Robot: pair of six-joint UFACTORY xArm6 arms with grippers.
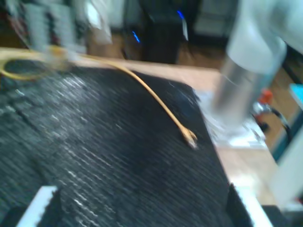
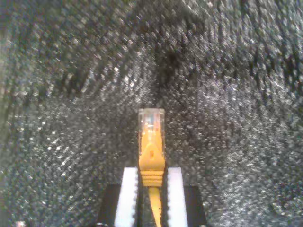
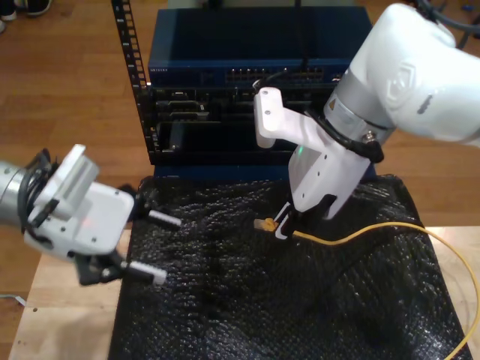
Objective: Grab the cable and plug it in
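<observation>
The yellow-orange cable (image 3: 360, 232) runs across the black mat from the exterior view's right. Its clear plug (image 3: 264, 223) sticks out ahead of my second gripper (image 3: 283, 225), which is shut on the cable just behind the plug. In the second wrist view the plug (image 2: 151, 120) points away from the camera, with the white pads (image 2: 128, 194) pinching its orange boot. My first gripper (image 3: 154, 246) hovers open over the mat's edge at the exterior view's left, holding nothing. The first wrist view shows the cable (image 1: 151, 92) and its plug (image 1: 189, 137) well ahead of that gripper's spread fingers (image 1: 42, 203).
A black bubble-textured mat (image 3: 225, 300) covers the wooden table (image 3: 60, 330). Behind it stands a rack with a blue network switch (image 3: 255, 67) and dark equipment below. The second arm's white body (image 3: 405, 75) hangs over the mat's far side.
</observation>
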